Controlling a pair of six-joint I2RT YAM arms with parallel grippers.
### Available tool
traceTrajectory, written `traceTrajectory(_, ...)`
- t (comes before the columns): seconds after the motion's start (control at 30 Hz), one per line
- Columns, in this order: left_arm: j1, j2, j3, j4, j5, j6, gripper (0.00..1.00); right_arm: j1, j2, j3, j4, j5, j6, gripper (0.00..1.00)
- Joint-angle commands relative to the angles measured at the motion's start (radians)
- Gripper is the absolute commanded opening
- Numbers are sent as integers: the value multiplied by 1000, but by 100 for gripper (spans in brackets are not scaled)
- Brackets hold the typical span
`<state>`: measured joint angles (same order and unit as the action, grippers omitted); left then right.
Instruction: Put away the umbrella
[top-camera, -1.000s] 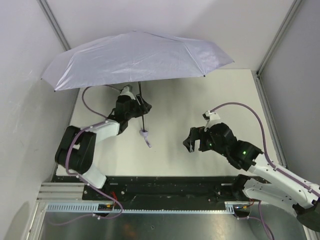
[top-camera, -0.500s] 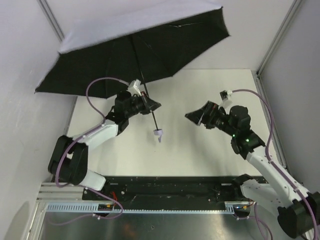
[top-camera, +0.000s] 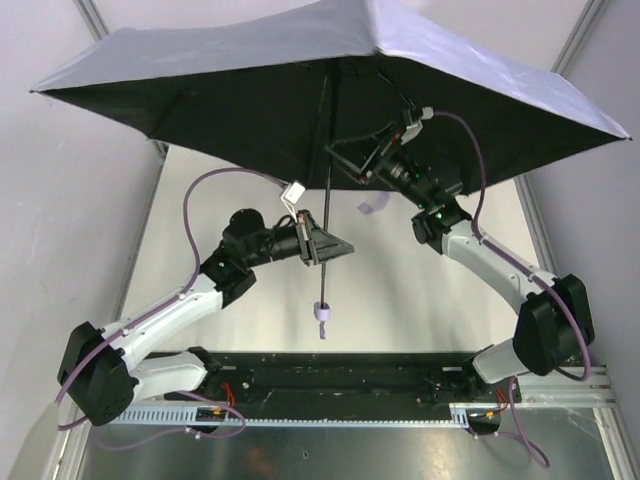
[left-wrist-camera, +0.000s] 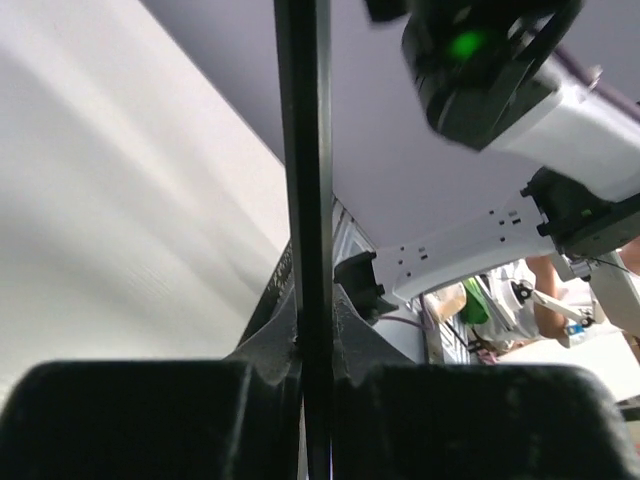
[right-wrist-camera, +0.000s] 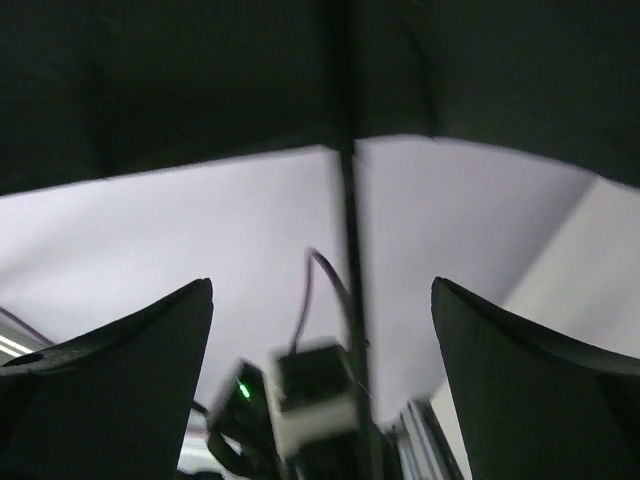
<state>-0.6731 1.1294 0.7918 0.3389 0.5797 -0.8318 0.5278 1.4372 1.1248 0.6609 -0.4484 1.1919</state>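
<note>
While the umbrella (top-camera: 300, 95) hangs fully spread above the desk (top-camera: 430, 290), the top external view shows the left fingers (top-camera: 340, 246) clenched on its thin black shaft (top-camera: 329, 200) partway down. They hold it upright, with the pale handle (top-camera: 322, 316) dangling below the grip. The right fingers (top-camera: 347, 166) are spread wide higher up, just under the canopy (top-camera: 480, 90), with their tips near the shaft. Whether they touch it cannot be told from here.

In the left wrist view, the shaft runs straight up the middle of the picture, pinched between the two dark fingers; the grip looks centred and firm. The right arm (left-wrist-camera: 480, 80), with its green light, sits above and to the right.

In the right wrist view, both fingers stand apart at the lower corners. The shaft rises between them but farther off, and neither touches it. The dark underside of the canopy fills the top of the picture.

The step in hand looks like collapsing the canopy, with one arm steadying the shaft while the other reaches for the sliding collar under the ribs. That collar is not clearly visible in any view. The next move probably calls for the right fingers to advance until the shaft sits between them, close near the top, and draw downward toward the left grip. The left fingers must hold hard so the shaft does not slip or tilt.
</note>
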Motion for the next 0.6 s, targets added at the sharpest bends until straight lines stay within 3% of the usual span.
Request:
traceTrajectory(0.0,-39,-14,-14,61,-29,-35,0,5,65,139,167,72,63,92)
traceTrajectory(0.17,-58,-20,1,61,-25,-53,0,19,54,181,89,183,-8,92)
traceTrajectory(0.27,-73,-25,0,60,-20,-46,0,-9,87,209,48,201,50,90)
traceTrajectory(0.57,-130,0,-8,63,-19,-60,0,-39,189,295,78,331,67,83)
